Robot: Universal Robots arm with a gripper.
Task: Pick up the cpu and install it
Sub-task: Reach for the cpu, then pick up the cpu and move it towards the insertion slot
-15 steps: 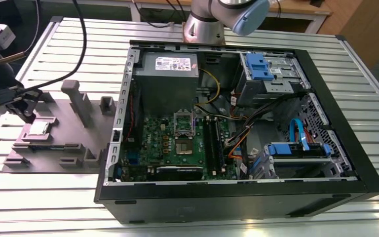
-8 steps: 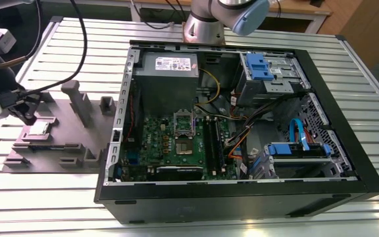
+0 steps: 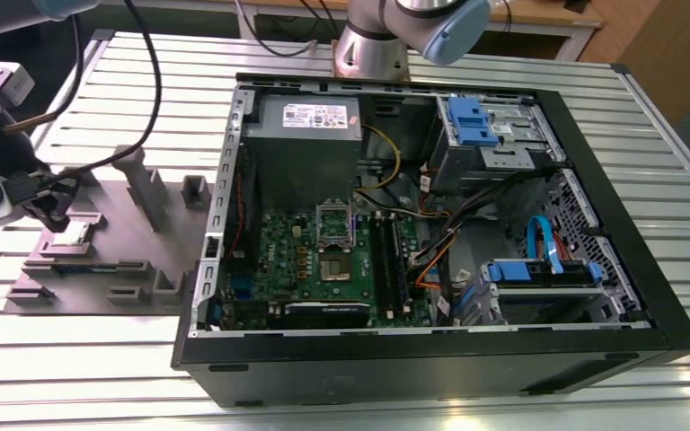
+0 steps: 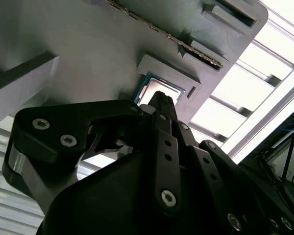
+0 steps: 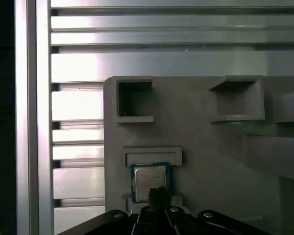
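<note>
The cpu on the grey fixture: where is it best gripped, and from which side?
Probably by two opposite edges of the cpu, coming straight down from above: it lies flat, metal top up, in a shallow nest on the grey fixture, below the gripper.

You're in a robotics lab or assembly workshop. Below your fingers (image 4: 164,127) a grey fixture plate (image 5: 210,161) lies on a slatted aluminium table (image 3: 82,368). Well off to one side of them stands an opened computer case (image 3: 441,355), with the arm's bolted base (image 3: 375,54) behind it.
</note>
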